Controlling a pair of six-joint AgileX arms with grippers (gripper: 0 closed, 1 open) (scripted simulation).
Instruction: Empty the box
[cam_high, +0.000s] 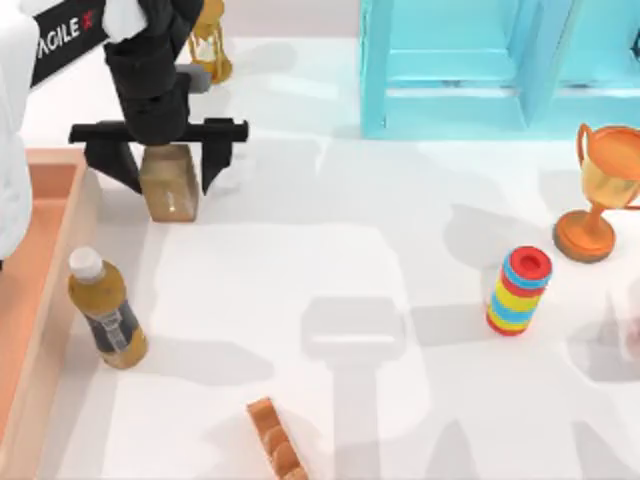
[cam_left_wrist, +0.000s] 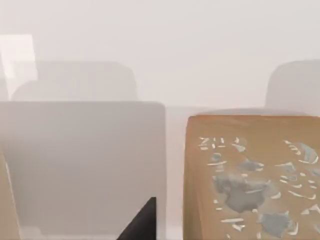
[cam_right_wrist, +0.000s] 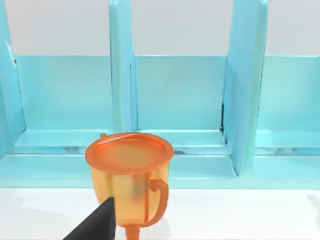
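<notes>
The box (cam_high: 62, 300), a shallow orange-brown wooden tray with thick rims, lies along the table's left edge, partly covered by my left arm. My left gripper (cam_high: 167, 178) is open just right of the box's far corner. Its black fingers (cam_high: 110, 160) straddle a small tan-brown block (cam_high: 168, 182) standing on the table. The left wrist view has that block (cam_left_wrist: 250, 180) close up, with a grey mottled face. A bottle (cam_high: 106, 310) of amber liquid with a white cap stands on the table against the box's right rim. My right gripper (cam_right_wrist: 100, 222) faces an orange trophy (cam_right_wrist: 129, 175).
A turquoise slatted crate (cam_high: 480, 60) stands at the back. Behind my left arm is a golden hourglass (cam_high: 210, 45). The orange trophy (cam_high: 600, 190) is at the right, a stack of coloured rings (cam_high: 520, 290) nearer the middle. An orange-brown ridged piece (cam_high: 275, 440) lies at the front edge.
</notes>
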